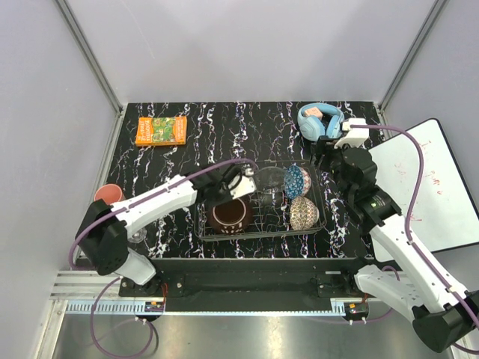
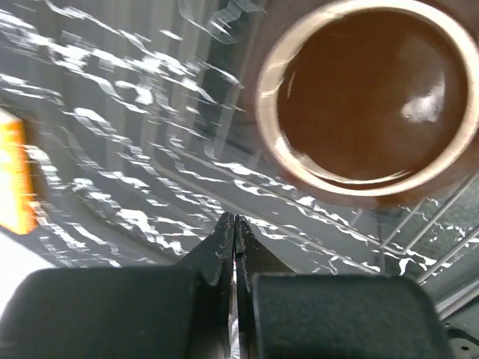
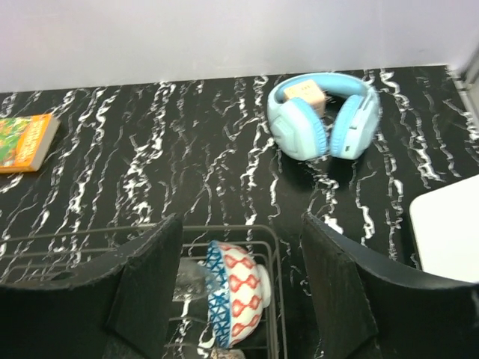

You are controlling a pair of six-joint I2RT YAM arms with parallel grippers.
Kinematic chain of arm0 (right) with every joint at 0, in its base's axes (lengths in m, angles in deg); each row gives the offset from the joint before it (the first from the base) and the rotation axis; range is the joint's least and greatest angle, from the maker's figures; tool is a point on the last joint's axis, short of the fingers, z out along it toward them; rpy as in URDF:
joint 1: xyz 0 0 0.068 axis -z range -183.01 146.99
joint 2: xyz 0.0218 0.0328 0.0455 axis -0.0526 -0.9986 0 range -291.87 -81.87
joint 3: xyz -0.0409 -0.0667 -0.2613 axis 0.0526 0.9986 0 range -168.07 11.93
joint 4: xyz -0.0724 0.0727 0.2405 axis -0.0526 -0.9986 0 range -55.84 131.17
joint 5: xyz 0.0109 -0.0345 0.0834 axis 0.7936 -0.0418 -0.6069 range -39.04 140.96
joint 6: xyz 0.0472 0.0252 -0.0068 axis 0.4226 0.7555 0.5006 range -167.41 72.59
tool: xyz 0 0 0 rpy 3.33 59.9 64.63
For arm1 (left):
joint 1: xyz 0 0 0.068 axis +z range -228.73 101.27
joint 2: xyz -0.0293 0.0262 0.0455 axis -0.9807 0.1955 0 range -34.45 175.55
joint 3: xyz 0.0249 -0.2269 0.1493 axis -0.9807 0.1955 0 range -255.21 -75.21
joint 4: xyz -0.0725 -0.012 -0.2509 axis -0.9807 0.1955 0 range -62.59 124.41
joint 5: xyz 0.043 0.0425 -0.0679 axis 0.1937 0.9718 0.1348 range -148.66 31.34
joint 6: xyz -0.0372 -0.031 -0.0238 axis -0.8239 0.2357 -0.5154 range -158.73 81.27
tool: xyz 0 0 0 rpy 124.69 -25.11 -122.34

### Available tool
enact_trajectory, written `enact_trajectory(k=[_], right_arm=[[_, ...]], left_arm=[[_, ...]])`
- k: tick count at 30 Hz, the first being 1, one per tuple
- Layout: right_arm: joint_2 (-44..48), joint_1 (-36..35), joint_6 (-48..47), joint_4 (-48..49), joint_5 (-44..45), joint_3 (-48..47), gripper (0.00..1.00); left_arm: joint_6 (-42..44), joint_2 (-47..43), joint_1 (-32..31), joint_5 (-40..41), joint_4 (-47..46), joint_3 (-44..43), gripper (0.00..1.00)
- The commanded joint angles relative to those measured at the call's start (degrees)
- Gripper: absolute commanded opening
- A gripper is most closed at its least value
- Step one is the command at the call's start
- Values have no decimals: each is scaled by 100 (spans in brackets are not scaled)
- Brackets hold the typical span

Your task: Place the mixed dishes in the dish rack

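The dark wire dish rack sits mid-table. In it are a glossy dark red dish with a pale rim, a clear glass bowl, a blue patterned bowl on edge and a beige patterned bowl. My left gripper is shut and empty just above and beyond the red dish, fingers pressed together. My right gripper is open and empty above the rack's far right corner, over the blue bowl. A salmon-pink cup stands at the table's left edge.
Light blue headphones lie at the back right, also in the right wrist view. An orange-green book lies at the back left. A white board lies off the table's right edge. Grey walls close in three sides.
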Motion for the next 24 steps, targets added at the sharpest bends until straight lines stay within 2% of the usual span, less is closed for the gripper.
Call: enact_trajectory(k=[1,7,13,14,18,19,20,24], right_arm=[[141,24,310,-177,-689,-121,71],[106,24,469,-300,-1181,11,69],[-35,15,425,-388,-1936,-15,77],[-61,15,416,-397,-2260,-42,79],[-272,-212,460,-511,-2772,-112,89],[-290,-326,477,-511,-2781,-104,96],[-307,-441,451,-511,-2790,-86,98],[-448,-1003,285,-546,-2729,10,100]], left_arm=[[156,278,60,7,-675,354,0],[95,657,262,24,-894,591,0],[-72,762,560,-283,-1009,496,0],[-142,684,692,-431,-1000,417,0],[-854,744,1631,-2071,-457,-346,2],[-933,797,1729,-2259,-359,-427,2],[-1047,876,1800,-2426,-263,-462,2],[-1241,1061,1950,-3104,-191,-612,4]])
